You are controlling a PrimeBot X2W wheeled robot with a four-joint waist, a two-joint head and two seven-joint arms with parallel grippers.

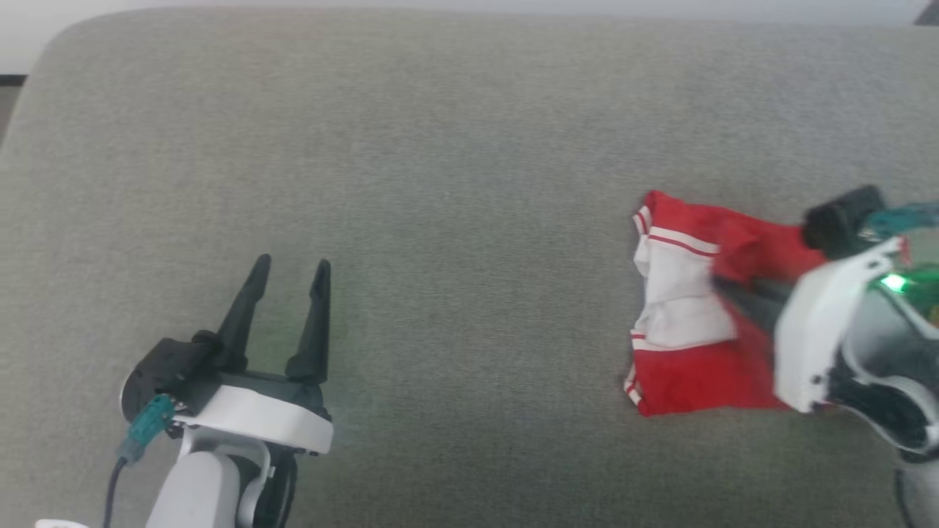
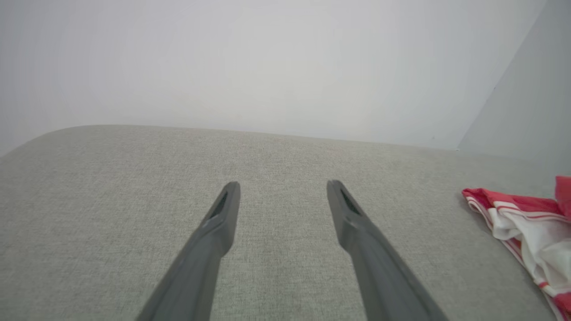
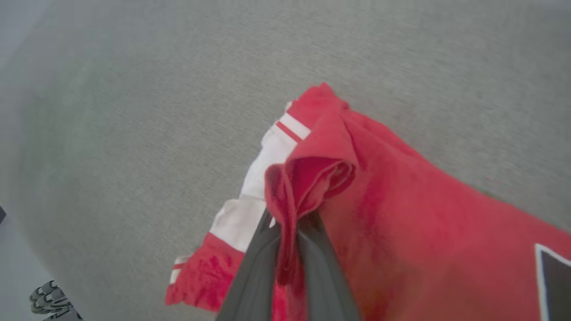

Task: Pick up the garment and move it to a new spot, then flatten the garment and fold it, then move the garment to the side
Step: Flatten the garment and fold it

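Note:
The garment (image 1: 686,323) is a red jersey with white sleeve parts and stripe trim, bunched at the right of the grey surface. My right gripper (image 3: 289,218) is shut on a raised fold of its red fabric, and a corner of dark white-outlined lettering (image 3: 555,276) shows at the lower right of the right wrist view. In the head view the right gripper (image 1: 722,282) reaches over the garment from the right, its fingertips blurred against the cloth. My left gripper (image 1: 292,265) rests open at the lower left, far from the garment (image 2: 528,223), with nothing between its fingers (image 2: 223,214).
The grey fabric surface (image 1: 440,183) spreads wide, with a rounded far-left corner (image 1: 66,37). A pale wall (image 2: 285,62) rises behind it, meeting a side wall at the right.

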